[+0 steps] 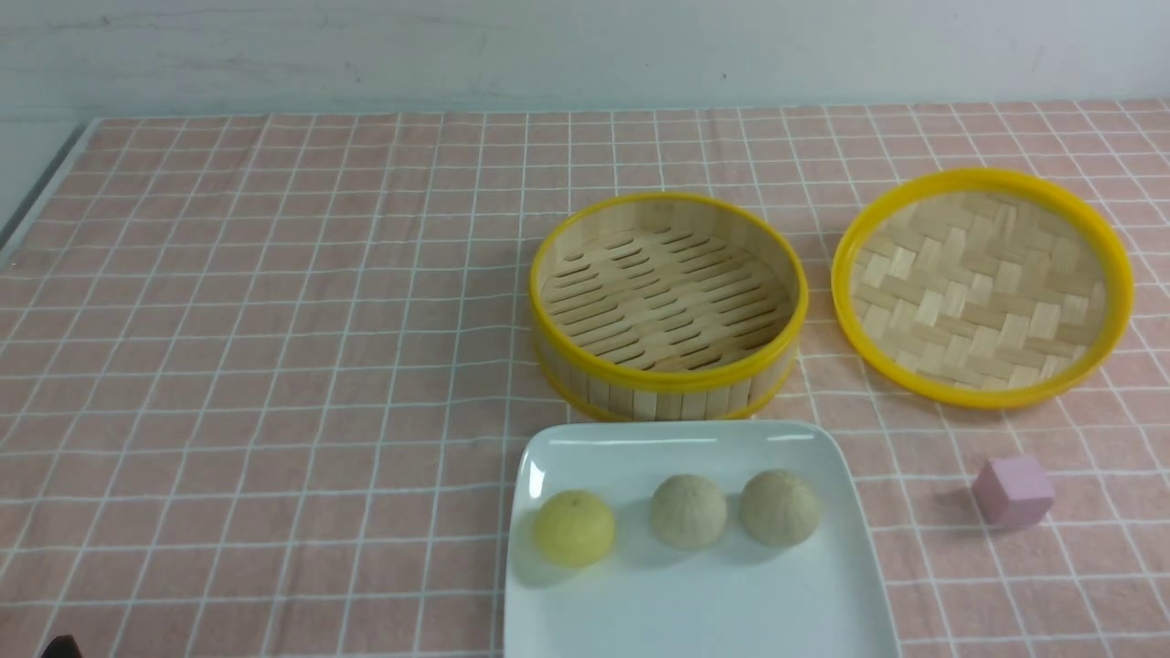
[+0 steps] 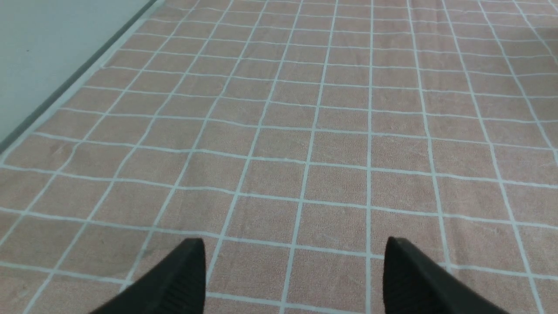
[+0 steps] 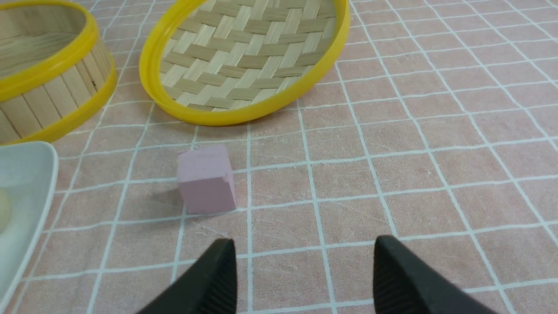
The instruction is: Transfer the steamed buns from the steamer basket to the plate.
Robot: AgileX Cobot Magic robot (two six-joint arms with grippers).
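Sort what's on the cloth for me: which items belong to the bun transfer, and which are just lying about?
Part of the job:
- pale yellow dough bun and two beige-grey dough buns, all on the plate
- round bamboo steamer basket, nothing in it
- glossy white rounded-square plate

Lying about:
- shallow yellow-rimmed woven lid
- small pink cube

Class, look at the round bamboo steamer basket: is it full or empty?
Empty. The round bamboo steamer basket shows only its bare slatted floor; all three steamed buns sit on the white plate.
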